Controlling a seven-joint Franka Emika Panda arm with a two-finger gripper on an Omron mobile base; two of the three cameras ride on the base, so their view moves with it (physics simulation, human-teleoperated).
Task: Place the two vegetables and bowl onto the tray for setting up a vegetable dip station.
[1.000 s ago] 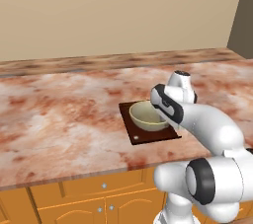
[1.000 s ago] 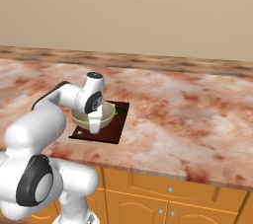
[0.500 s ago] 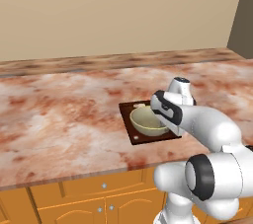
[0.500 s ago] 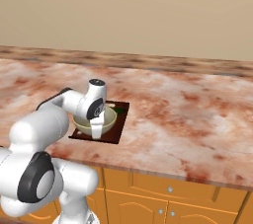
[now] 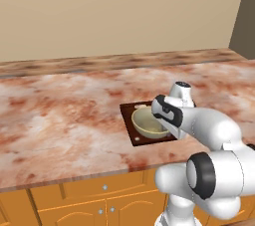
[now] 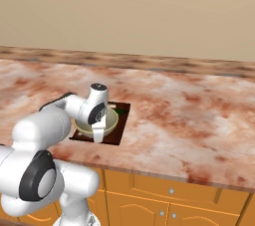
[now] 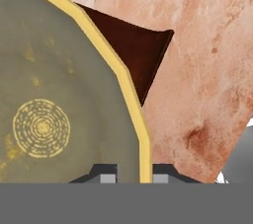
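Hand view looks along the gripper [image 7: 129, 174], whose two dark tips straddle the yellow rim of the bowl [image 7: 54, 104], nearly together and pinching that rim. No writing or label shows anywhere. Beyond the rim, a corner of the tray [image 7: 141, 50] lies on the marbled table [image 7: 207, 70]. From the base cameras, the arm reaches forward and bends downward over the bowl, which rests on the tray.
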